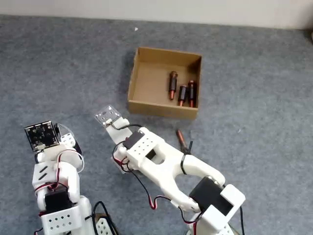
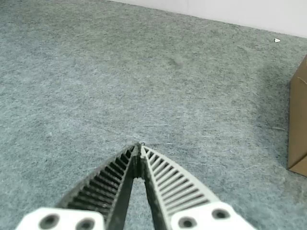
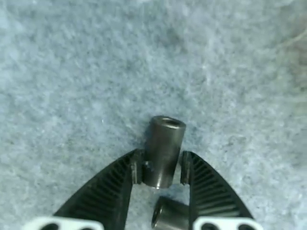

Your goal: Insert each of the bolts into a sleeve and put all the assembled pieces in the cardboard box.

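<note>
Grey carpet (image 1: 244, 147) covers the table in the high view. The cardboard box (image 1: 139, 105) holds three assembled pieces (image 1: 182, 94), lying close together against its near wall. One loose bolt (image 1: 182, 139) lies on the carpet just outside that wall. The right arm (image 1: 161, 161) stretches to a spot near the box's near-left corner, and the left arm (image 1: 54, 166) stands well apart from the box.

From the left wrist, the left gripper (image 2: 139, 151) is clenched on nothing, fingertips meeting, with the box wall (image 2: 300, 120) beyond it.

From the right wrist, the right gripper (image 3: 160, 167) straddles a dark sleeve (image 3: 163, 139), its open bore showing. A second sleeve (image 3: 170, 215) lies just beside it, between the fingers.
</note>
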Robot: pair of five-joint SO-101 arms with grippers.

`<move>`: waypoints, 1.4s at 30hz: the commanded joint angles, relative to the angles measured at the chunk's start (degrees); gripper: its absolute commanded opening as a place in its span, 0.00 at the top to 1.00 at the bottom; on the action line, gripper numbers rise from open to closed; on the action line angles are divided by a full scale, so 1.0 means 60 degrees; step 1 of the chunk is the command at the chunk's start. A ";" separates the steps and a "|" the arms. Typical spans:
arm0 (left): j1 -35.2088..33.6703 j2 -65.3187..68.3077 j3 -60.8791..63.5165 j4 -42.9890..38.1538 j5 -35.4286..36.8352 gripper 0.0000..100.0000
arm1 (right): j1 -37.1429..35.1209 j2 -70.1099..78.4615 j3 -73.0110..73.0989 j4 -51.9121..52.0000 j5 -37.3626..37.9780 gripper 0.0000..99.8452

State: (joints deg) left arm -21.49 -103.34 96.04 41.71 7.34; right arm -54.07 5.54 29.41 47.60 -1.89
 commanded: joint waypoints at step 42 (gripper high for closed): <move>0.2264 -0.0051 -0.1956 0.2286 -0.3458 0.99 | 0.7963 -0.9795 0.4784 0.0549 0.0410 0.99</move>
State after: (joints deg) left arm -14.46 -103.34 93.41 48.04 -10.33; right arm -11.60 -49.14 53.76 58.42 2.24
